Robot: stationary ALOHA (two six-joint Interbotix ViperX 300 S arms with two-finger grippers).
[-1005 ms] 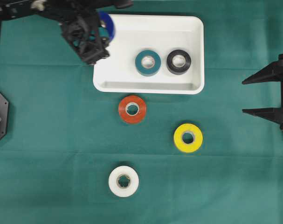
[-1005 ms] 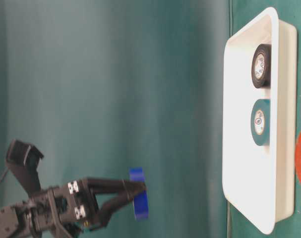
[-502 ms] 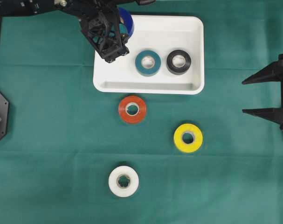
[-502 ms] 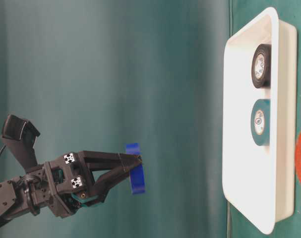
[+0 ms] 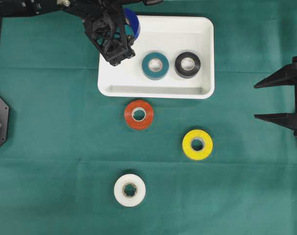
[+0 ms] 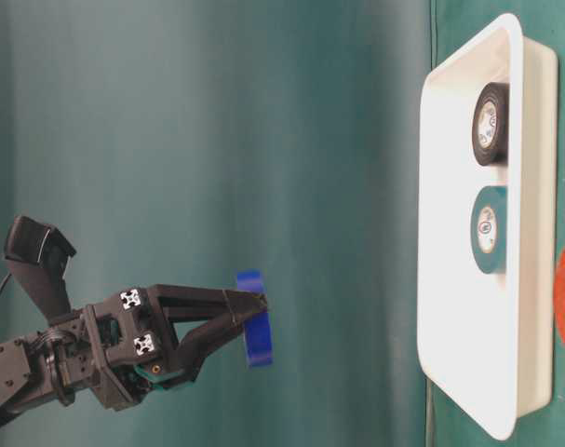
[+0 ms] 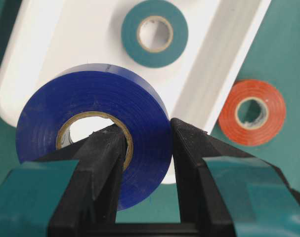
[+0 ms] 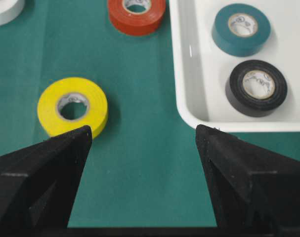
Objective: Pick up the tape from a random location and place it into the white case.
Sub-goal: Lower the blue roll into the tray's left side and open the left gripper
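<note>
My left gripper [image 5: 127, 27] is shut on a blue tape roll [image 5: 131, 21], one finger through its core and one on its outer face [image 7: 140, 113]. The roll hangs on edge well above the far-left corner of the white case [image 5: 155, 93], clear of it in the table-level view [image 6: 256, 326]. A teal roll [image 5: 155, 65] and a black roll [image 5: 187, 64] lie flat inside the case. My right gripper [image 5: 256, 101] stands open at the right edge with only green cloth between its fingers [image 8: 143, 131].
Three more rolls lie flat on the green cloth in front of the case: red [image 5: 139, 114], yellow [image 5: 197, 144] and white [image 5: 129, 190]. The yellow roll [image 8: 73, 104] sits just beyond my right gripper's left finger. The left arm's black frame crosses the top left.
Over the first half second my left gripper carried the blue roll rightward over the case's corner. Since then it has barely moved. The right arm is still.
</note>
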